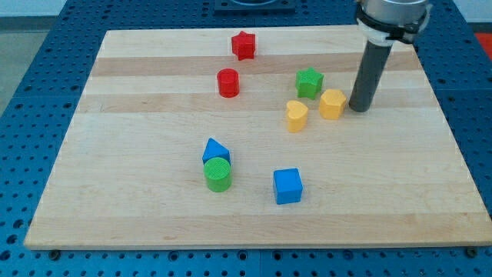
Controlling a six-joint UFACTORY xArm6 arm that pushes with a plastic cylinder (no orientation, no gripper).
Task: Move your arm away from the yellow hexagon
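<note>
The yellow hexagon (pixel 332 104) lies on the wooden board at the view's upper right. My tip (pixel 359 108) stands on the board just to the right of it, a small gap apart or barely touching. A yellow heart-shaped block (pixel 297 115) lies to the left of the hexagon. A green star (pixel 309 82) lies above and left of the hexagon.
A red star (pixel 244 45) and a red cylinder (pixel 228 82) lie at the upper middle. A blue triangle (pixel 214 150) touches a green cylinder (pixel 217 175) at the lower middle, with a blue cube (pixel 287 185) to their right. The board's right edge (pixel 450 115) is well to the right of my tip.
</note>
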